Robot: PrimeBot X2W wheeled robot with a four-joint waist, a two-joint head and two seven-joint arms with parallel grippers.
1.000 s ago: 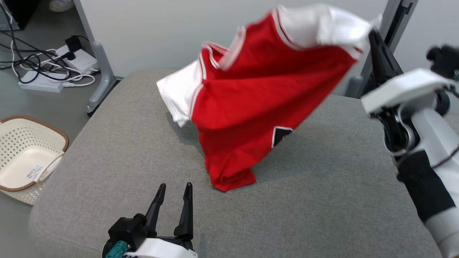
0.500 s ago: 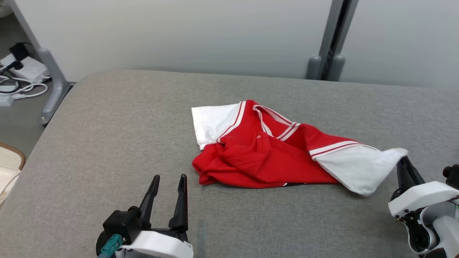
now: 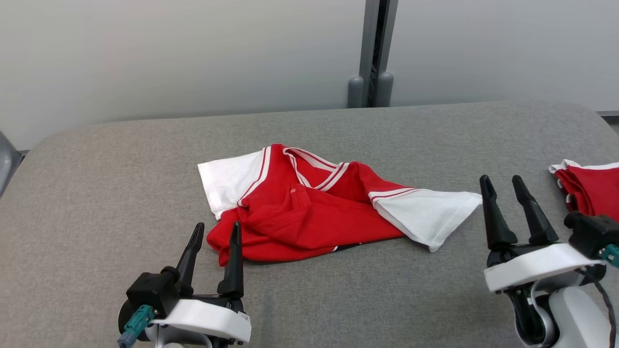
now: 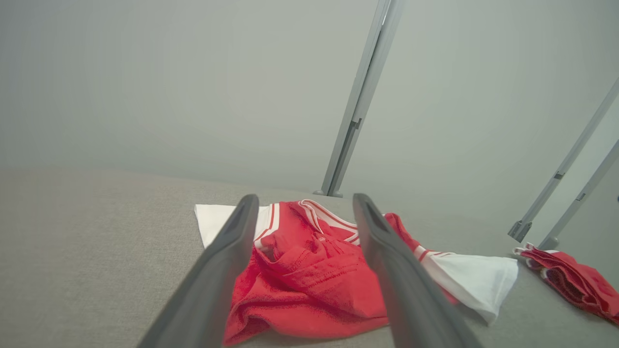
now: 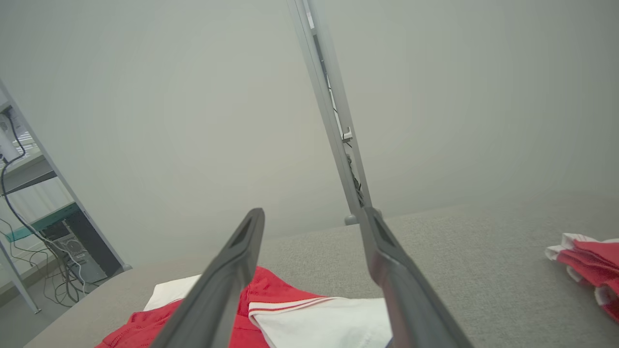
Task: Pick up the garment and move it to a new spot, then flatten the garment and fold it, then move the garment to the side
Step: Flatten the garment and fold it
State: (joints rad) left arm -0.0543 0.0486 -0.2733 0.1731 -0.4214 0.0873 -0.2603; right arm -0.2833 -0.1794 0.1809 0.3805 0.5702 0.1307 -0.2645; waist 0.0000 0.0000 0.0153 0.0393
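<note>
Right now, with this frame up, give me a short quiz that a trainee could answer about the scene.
1. True or false: the right hand is clamped on the white sleeve of the red and white shirt.
2. Where does the second red garment lie? A) on the grey pad, to the robot's right of the shirt; B) in a basket; C) on the floor.
3. Is the shirt flattened yet?

Key: 1 false, the hand stands open and grips nothing. 2 A. 3 no, its red body is bunched in folds.
</note>
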